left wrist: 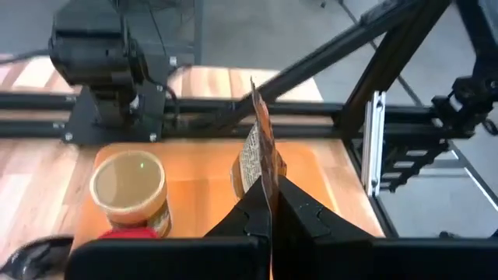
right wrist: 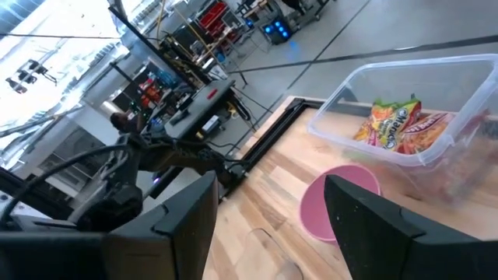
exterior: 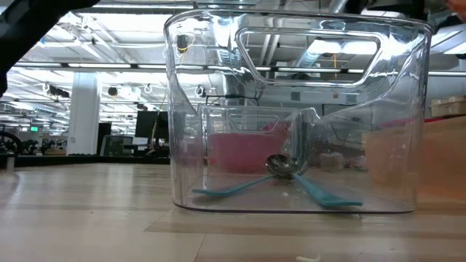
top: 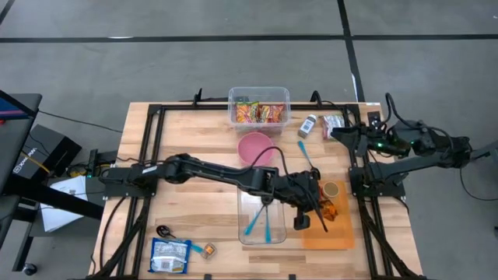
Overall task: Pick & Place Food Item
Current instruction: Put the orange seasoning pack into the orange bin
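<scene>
Two dark robot arms work over a wooden table (top: 194,210). Reaching across from the left, the left gripper (left wrist: 271,204) is clenched on the edge of a thin snack packet (left wrist: 261,152), holding it upright above an orange tray (top: 336,231), beside a tan cup (left wrist: 130,189) that stands on that tray. Just beside the tray is a clear bin (top: 261,218) holding teal utensils (exterior: 240,186). Waiting at the table's right edge, the right gripper (right wrist: 268,225) has its fingers spread apart, grasping nothing, facing a pink bowl (right wrist: 331,204).
</scene>
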You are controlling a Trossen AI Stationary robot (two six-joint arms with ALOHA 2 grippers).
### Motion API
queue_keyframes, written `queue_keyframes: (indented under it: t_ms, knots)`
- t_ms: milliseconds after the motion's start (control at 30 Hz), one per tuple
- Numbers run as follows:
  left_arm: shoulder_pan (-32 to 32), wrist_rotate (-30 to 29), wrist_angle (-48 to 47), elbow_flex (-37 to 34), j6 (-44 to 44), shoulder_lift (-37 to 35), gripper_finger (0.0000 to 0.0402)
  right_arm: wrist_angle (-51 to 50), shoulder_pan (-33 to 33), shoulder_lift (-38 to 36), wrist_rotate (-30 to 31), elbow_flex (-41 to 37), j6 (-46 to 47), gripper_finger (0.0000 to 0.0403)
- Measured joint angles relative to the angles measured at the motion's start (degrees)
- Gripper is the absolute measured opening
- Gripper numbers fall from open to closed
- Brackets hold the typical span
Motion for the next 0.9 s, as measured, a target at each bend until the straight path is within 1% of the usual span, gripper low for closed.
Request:
queue_keyframes:
  t_ms: [200, 367, 433, 533, 700, 800, 900]
  knots:
    - [0.09, 0.47, -0.08, 0.10, 0.00, 2.23, 0.0000, -0.14, 0.00, -0.06, -0.05, 0.00, -0.19, 0.0228]
    - [0.05, 0.92, -5.14, -0.10, -0.22, 4.19, 0.0000, -0.49, 0.00, -0.11, -0.07, -0.02, -0.16, 0.0228]
    - [0.27, 0.64, -3.99, -0.03, -0.22, 4.50, 0.0000, -0.48, 0.00, -0.18, -0.07, 0.00, -0.16, 0.0228]
    - [0.59, 0.51, -5.43, -0.02, -0.24, 4.50, 0.0000, -0.60, 0.00, -0.15, -0.07, -0.02, -0.16, 0.0228]
    - [1.17, 0.46, -5.00, -1.84, -0.66, 4.59, 0.0000, -1.35, 0.00, -0.12, -0.06, -0.02, -0.19, 0.0228]
    - [1.67, 0.39, -2.05, -3.52, -0.90, 4.59, 0.0000, -1.42, -0.01, -0.12, -0.05, -0.02, -0.33, 0.0228]
    - [2.30, 0.44, -1.81, -4.73, -2.03, 4.66, 0.0000, -1.45, -0.02, -0.15, -0.05, -0.02, -0.32, 0.0228]
